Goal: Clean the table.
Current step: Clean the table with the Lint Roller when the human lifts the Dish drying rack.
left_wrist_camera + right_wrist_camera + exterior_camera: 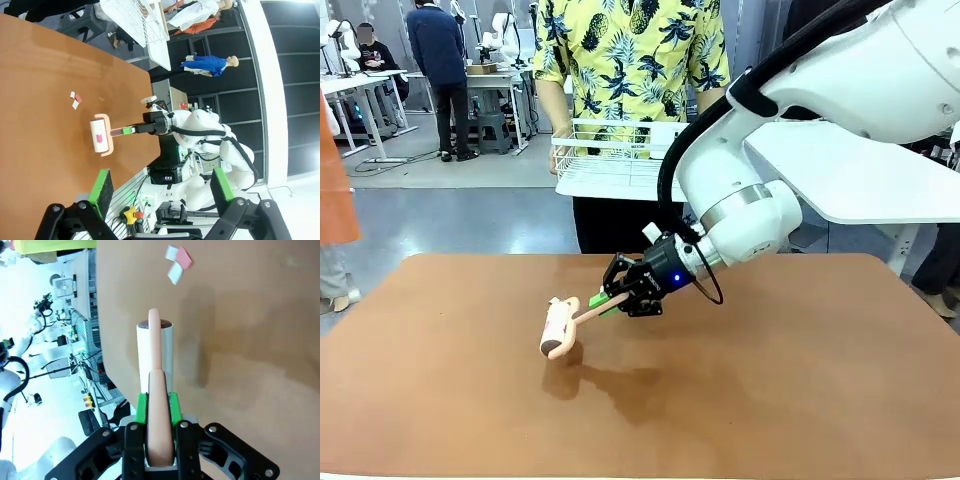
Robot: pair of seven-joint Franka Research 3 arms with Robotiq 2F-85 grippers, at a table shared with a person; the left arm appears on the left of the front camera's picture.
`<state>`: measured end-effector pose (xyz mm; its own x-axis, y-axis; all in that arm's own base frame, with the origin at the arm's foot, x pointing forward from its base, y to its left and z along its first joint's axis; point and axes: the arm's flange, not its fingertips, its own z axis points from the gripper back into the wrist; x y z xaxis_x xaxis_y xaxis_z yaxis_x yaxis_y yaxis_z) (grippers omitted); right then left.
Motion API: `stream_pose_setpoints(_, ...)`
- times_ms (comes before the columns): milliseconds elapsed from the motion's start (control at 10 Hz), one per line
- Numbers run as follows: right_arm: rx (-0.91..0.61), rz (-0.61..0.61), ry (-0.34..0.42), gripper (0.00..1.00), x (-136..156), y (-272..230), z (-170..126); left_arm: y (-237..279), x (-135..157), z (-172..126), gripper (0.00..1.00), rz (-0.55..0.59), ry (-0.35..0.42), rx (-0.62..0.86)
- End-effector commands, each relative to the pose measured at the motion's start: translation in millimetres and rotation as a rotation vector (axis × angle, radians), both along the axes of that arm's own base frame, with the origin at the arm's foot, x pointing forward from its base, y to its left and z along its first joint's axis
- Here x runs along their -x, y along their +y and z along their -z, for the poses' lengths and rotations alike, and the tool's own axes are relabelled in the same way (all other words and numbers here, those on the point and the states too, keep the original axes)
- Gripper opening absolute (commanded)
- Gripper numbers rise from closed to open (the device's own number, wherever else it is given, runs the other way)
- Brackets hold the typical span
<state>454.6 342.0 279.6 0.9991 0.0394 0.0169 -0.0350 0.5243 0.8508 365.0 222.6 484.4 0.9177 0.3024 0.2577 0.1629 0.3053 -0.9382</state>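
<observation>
My right gripper (611, 298) is shut on the pink handle of a lint roller (558, 331), whose white roll hangs a little above the reddish-brown table (770, 380). In the right wrist view the green pads (142, 410) clamp the handle, and the lint roller (155, 352) points toward three small paper scraps (177, 262), two white and one pink, lying on the table (250, 340) just beyond it. The left wrist view shows the lint roller (100, 136) with a pink speck on it, the scraps (75, 100) nearby, and my left gripper (162, 192) open, high above the table edge.
A person in a yellow patterned shirt stands at the far side holding a white wire rack (620, 160) above the table's far edge. A white-topped table (860, 180) stands behind at the right. Other people and benches are far back at the left.
</observation>
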Motion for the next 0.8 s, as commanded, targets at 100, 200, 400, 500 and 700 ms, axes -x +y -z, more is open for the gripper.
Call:
stream_pose_setpoints(100,-0.029,0.046,-0.07,0.21,-1,-22,-42,1,2,-3,1.0,-0.001,-0.011,0.008)
stream_pose_setpoints(200,-0.007,0.05,-0.081,0.21,-4,-26,-51,1,2,-3,1.0,-0.001,-0.011,0.008)
stream_pose_setpoints(400,0.106,0.003,-0.078,0.21,-27,-46,-65,1,2,-3,1.0,-0.001,-0.011,0.008)
stream_pose_setpoints(500,0.084,-0.007,-0.067,0.21,-38,-59,-71,1,2,-3,1.0,-0.001,-0.011,0.008)
stream_pose_setpoints(700,0.142,0.019,-0.092,0.21,-65,-92,-76,1,2,-3,1.0,-0.001,-0.011,0.008)
